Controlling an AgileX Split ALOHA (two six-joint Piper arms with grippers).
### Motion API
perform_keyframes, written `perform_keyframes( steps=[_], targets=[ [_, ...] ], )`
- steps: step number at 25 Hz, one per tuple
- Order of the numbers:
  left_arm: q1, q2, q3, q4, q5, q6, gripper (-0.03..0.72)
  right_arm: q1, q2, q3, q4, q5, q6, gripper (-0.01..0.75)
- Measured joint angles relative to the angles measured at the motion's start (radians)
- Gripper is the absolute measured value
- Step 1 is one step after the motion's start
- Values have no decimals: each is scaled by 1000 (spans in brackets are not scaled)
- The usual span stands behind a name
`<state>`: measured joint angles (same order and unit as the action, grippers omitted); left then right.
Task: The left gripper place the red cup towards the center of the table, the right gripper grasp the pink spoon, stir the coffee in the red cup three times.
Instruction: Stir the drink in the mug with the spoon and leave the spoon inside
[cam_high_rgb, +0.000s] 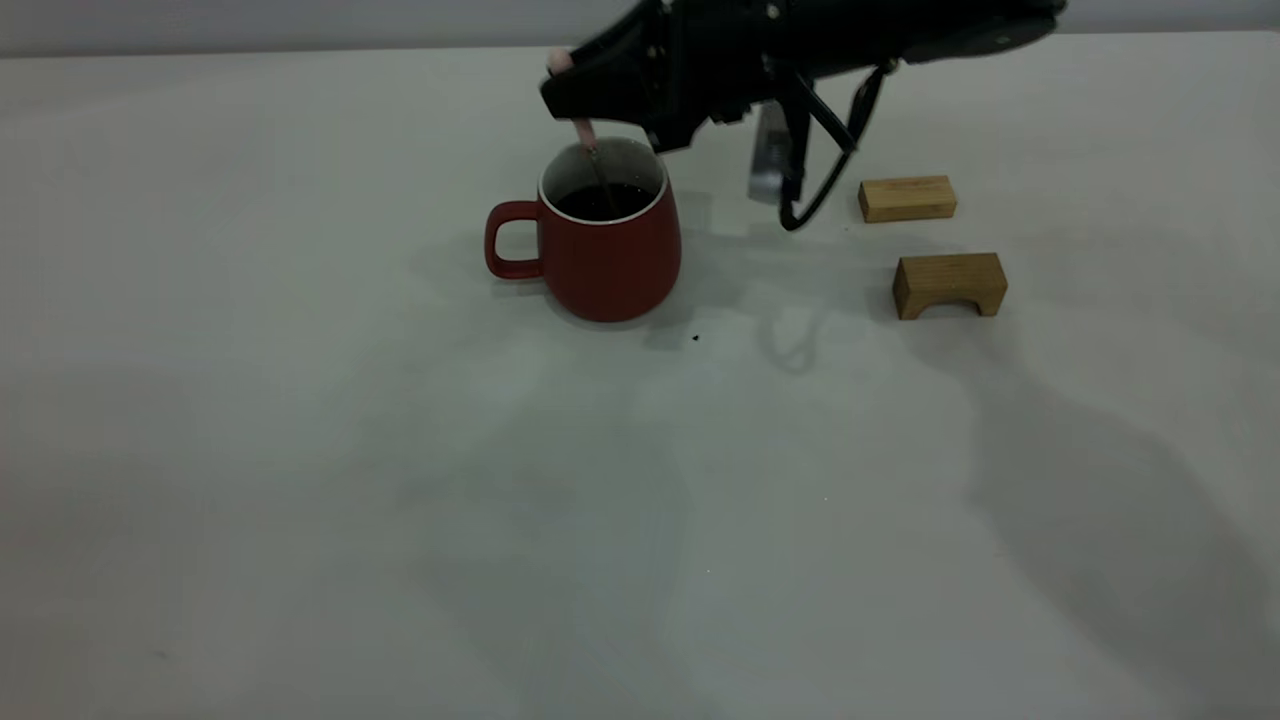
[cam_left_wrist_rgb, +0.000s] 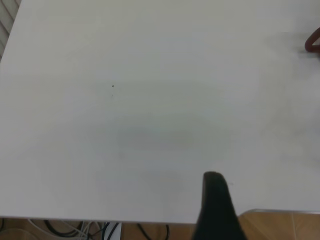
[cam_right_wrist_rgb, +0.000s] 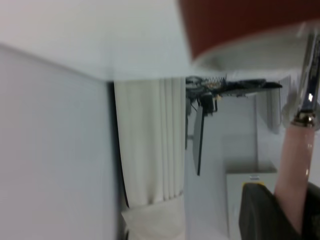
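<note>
The red cup (cam_high_rgb: 610, 250) stands upright on the table (cam_high_rgb: 300, 450), a little behind its middle, with the handle toward the exterior view's left. Dark coffee (cam_high_rgb: 603, 203) fills it partway. My right gripper (cam_high_rgb: 575, 95) hovers just above the rim, shut on the pink spoon (cam_high_rgb: 583, 130). The spoon hangs nearly straight down with its metal neck dipping into the coffee. The right wrist view shows the pink spoon handle (cam_right_wrist_rgb: 295, 165) clamped between the dark fingers (cam_right_wrist_rgb: 260, 215), with the red cup (cam_right_wrist_rgb: 240, 25) beyond. My left gripper (cam_left_wrist_rgb: 216, 205) is over the table's edge, far from the cup's handle (cam_left_wrist_rgb: 314, 42).
Two tan wooden blocks lie right of the cup: a flat one (cam_high_rgb: 907, 198) and an arch-shaped one (cam_high_rgb: 950, 283). The right arm (cam_high_rgb: 850, 35) reaches in from the upper right with a cable loop (cam_high_rgb: 820, 190) hanging below. Cables (cam_left_wrist_rgb: 85, 230) lie beneath the table's edge.
</note>
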<state>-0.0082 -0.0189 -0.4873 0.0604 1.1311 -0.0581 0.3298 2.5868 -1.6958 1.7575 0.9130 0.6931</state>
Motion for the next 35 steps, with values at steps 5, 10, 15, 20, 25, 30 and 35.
perform_keyframes(
  steps=[5,10,15,20,25,30,35],
  targets=[
    [0,0,0,0,0,0,587,-14,2,-29,-16,14,-60,136],
    [0,0,0,0,0,0,587,-57,2,-29,-94,67,58,136],
    [0,0,0,0,0,0,585,-39,2,-29,-107,88,150,136],
    [0,0,0,0,0,0,585,11,2,-29,-25,77,45,136],
    [0,0,0,0,0,0,585,-11,2,-29,-47,62,-85,136],
    [0,0,0,0,0,0,585,-46,2,-29,-133,117,68,136],
    [0,0,0,0,0,0,585,-11,2,-29,-114,115,112,136]
  ],
)
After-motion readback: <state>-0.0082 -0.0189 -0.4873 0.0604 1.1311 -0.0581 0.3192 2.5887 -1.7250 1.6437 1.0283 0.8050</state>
